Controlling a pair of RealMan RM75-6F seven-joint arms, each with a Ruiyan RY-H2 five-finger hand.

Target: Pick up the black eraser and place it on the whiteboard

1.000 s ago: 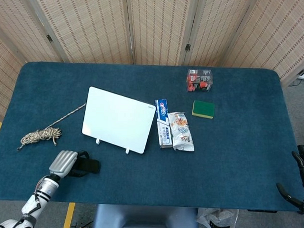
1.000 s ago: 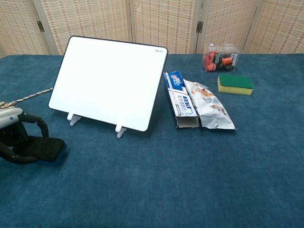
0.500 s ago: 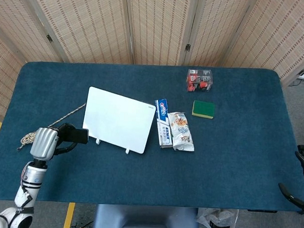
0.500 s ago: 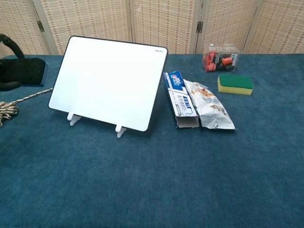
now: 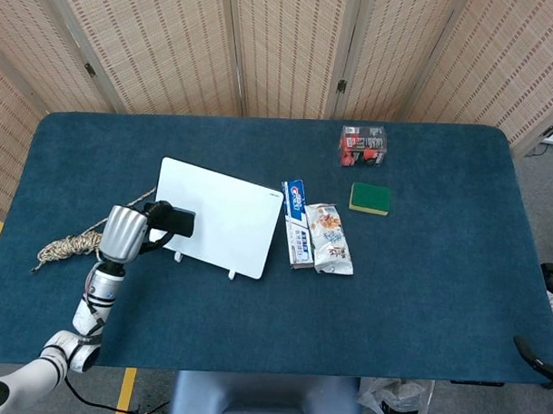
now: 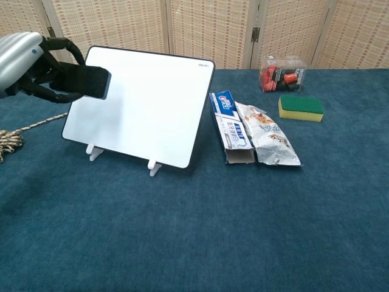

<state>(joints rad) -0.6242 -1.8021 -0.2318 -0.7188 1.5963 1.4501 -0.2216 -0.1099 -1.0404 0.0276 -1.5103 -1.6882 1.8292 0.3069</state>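
Note:
My left hand grips the black eraser and holds it in the air at the left edge of the whiteboard. The white board stands tilted on two small feet at the table's middle left. In the chest view the eraser overlaps the board's upper left corner; whether it touches the surface I cannot tell. Of my right arm only some dark fingers of the hand show at the lower right edge of the head view; the rest is out of sight.
A coiled rope lies left of the board. Right of it lie a toothpaste box, a snack bag, a green-yellow sponge and a clear box with red parts. Blue cloth covers the table.
My left hand lifted the eraser off the table near the front left and carried it up and to the right, to the whiteboard's left edge.

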